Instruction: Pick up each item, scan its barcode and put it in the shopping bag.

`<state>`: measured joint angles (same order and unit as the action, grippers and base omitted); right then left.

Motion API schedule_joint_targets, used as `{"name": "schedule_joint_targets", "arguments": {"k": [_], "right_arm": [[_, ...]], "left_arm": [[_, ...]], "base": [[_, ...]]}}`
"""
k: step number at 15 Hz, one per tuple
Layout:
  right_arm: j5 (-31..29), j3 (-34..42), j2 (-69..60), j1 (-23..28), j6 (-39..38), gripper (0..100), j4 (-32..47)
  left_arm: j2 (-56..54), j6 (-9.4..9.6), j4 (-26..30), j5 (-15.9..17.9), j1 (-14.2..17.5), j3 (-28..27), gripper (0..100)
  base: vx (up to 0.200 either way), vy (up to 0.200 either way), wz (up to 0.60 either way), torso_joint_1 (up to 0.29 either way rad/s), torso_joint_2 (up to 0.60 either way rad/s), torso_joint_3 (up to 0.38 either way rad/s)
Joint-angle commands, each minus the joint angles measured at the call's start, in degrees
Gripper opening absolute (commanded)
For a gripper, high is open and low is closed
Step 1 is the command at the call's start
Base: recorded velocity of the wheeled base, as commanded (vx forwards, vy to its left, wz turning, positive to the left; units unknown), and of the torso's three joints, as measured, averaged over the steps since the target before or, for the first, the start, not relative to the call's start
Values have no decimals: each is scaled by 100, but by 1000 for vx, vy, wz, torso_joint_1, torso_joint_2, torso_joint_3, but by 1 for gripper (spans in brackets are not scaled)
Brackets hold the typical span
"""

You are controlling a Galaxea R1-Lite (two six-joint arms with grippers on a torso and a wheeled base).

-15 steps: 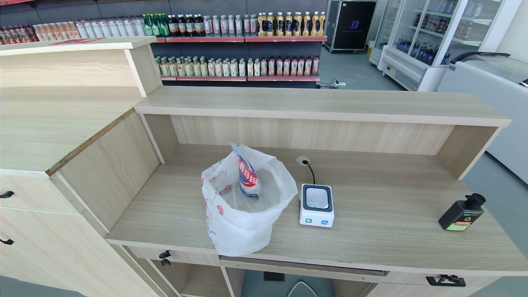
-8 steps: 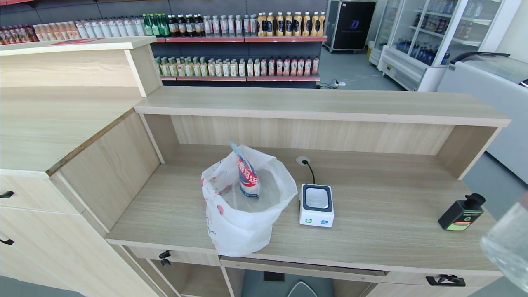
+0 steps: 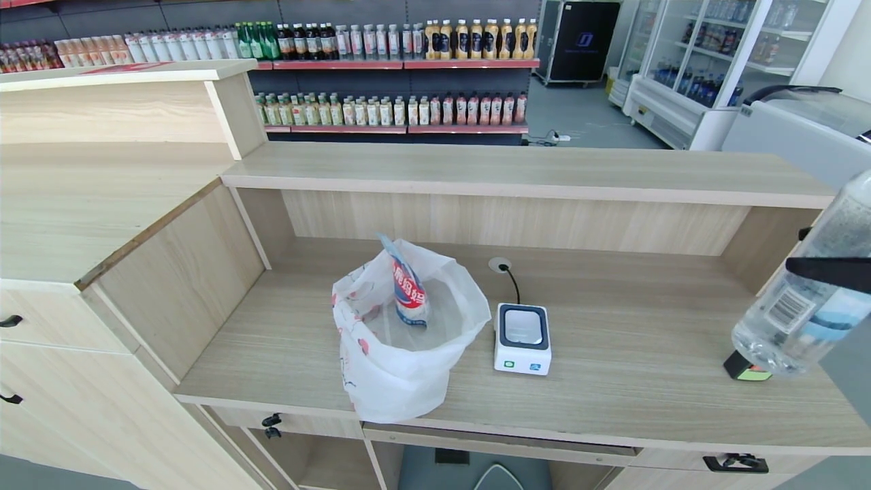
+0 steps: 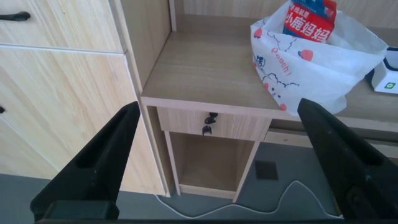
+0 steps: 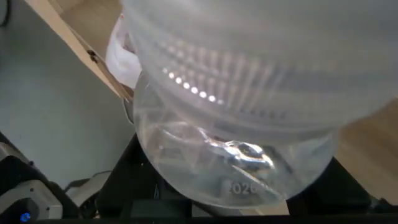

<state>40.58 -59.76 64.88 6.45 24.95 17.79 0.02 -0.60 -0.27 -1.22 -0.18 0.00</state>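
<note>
My right gripper (image 3: 820,269) has brought a clear bottle (image 3: 803,306) into the frame's right edge, jaws seemingly clamped round it; scanner (image 3: 522,338) next; left gripper (image 4: 217,109) gapes empty.

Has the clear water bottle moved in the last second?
Yes. The clear bottle has come in from the right, now covering most of the black pump bottle.

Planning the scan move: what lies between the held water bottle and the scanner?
Bare counter alone, seen in the head view, lies between the water bottle and the scanner.
</note>
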Motion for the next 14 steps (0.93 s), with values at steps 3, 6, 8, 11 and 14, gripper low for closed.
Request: {"name": "schedule_joint_targets", "arguments": {"k": [3,6,8,11,14], "right_arm": [[2,386,543,1333,1644,0,340],[37,386,640,2009,2444,0,753],[117,386,702,2106,2541,0,753],[117,184,939,2062,2312,0,691],[99,-18,1185,1922,2268,0,278]], "left_arm": [[-2,-2,0,-1,1,0,100],[-2,-2,-8,-1,1,0,100],[-2,-2,0,-1,1,0,100],[-2,-2,0,-1,1,0,100],[-2,-2,0,-1,1,0,100]], "base": [[0,0,0,0,0,0],[0,0,0,0,0,0],[0,0,0,0,0,0],[0,0,400,-3,3,2],[0,0,600,-1,1,1]]}}
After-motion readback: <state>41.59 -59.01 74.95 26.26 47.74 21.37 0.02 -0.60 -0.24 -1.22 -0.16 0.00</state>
